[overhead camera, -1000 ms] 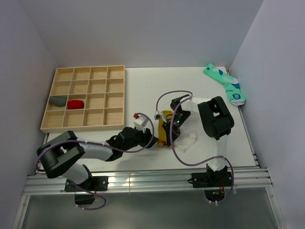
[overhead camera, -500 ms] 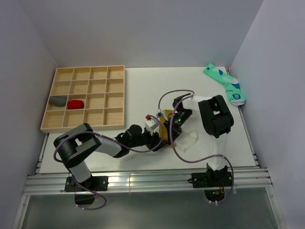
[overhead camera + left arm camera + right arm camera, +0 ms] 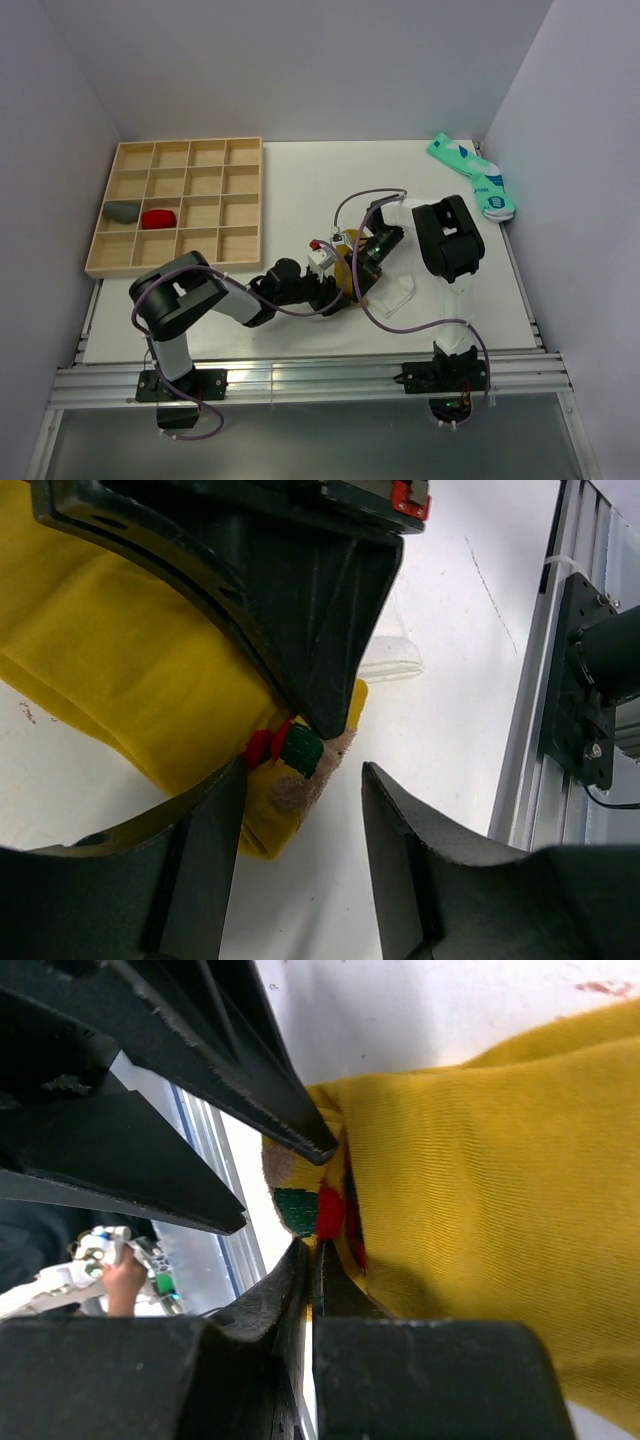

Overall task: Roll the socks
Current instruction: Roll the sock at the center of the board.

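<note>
While the right gripper (image 3: 312, 1252) pinches the yellow sock (image 3: 130, 670) at its end, seemingly anchoring it, the left gripper (image 3: 302, 780) stands spread astride that end, mid-frame.

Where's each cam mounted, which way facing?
Top external: high behind the robot, looking down on the table; left arm, right arm show.
Left wrist: looks along its open left claw at the yellow sock.
Right wrist: looks along its shut right claw, pinching the sock's edge.
Shared: both wrist views show the sock's red-green mark and the other claw.
</note>
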You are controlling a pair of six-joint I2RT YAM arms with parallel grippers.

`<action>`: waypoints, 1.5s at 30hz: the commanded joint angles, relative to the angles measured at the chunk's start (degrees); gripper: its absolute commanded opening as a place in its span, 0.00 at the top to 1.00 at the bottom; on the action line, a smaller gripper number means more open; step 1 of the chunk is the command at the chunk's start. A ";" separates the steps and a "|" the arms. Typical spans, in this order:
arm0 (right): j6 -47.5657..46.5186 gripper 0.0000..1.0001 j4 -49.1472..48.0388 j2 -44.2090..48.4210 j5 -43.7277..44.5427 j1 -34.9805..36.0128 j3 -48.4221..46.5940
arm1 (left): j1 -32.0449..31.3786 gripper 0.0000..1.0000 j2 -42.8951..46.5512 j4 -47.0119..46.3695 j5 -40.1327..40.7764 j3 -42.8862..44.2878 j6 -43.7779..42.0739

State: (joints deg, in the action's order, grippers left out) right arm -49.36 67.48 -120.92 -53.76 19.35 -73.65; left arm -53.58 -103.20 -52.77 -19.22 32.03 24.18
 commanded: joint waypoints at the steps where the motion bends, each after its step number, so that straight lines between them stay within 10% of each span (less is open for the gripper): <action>1: -0.65 1.00 1.69 -1.15 -1.00 -0.98 -2.11 | 0.14 0.46 -0.69 -3.21 -2.48 1.37 -0.63; 17: 4.19 1.00 -1.12 -2.74 -1.09 -2.04 -3.52 | 0.14 0.60 -4.38 -4.79 -3.19 1.37 2.53; 24: 6.82 1.00 -4.63 -0.99 -0.04 -2.04 -2.29 | 0.06 0.89 -4.73 -1.38 -2.75 2.33 4.47; 32: 14.56 0.59 -17.91 9.46 5.59 -2.04 5.08 | 0.14 1.00 -2.98 11.18 0.41 2.95 9.30; 45: 12.02 0.52 -21.16 16.24 9.81 -5.29 12.03 | 2.78 1.00 -1.48 12.26 -1.78 -1.35 20.89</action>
State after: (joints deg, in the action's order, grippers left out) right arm -35.48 47.20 -105.89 -45.80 15.57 -62.81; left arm -51.64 -104.60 -46.94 -19.94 33.06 41.67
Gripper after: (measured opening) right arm 0.483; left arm 0.038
